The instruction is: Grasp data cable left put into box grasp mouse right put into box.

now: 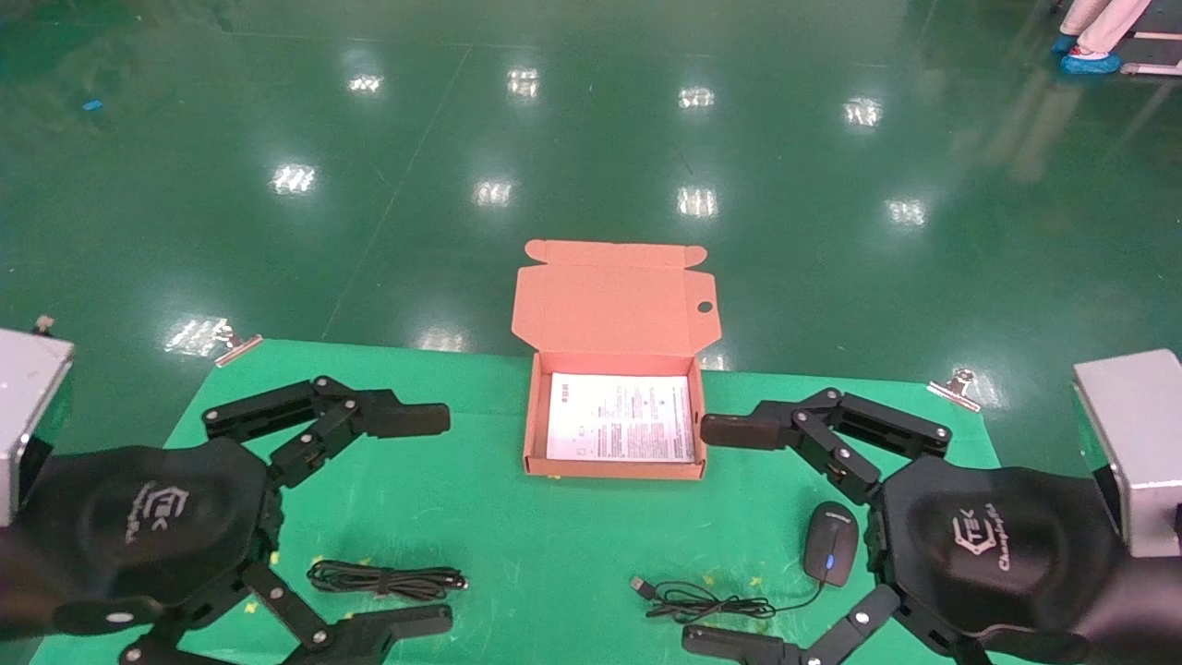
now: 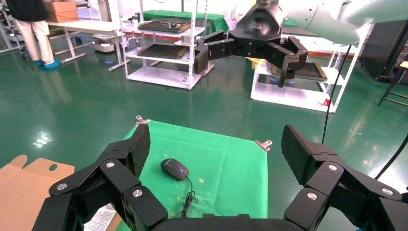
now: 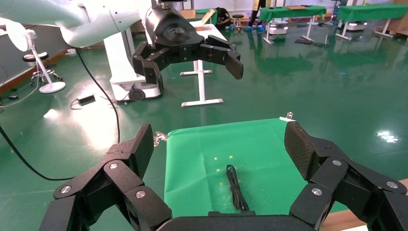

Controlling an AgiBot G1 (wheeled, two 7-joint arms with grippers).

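Both grippers, left (image 1: 420,522) and right (image 1: 716,534), hover with fingers spread wide, holding nothing.

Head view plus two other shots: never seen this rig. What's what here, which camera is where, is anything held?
It is a two-armed robot. The wide picture comes from a camera on its head, looking down at a green mat. The other two come from cameras on each wrist, each looking out between that arm's own fingers.

The left end effector and right end effector both hover open over the mat's sides, holding nothing.

On the mat lie an open orange box with a printed sheet inside, a tied data cable near the left arm, and a black mouse with its loose cord near the right.
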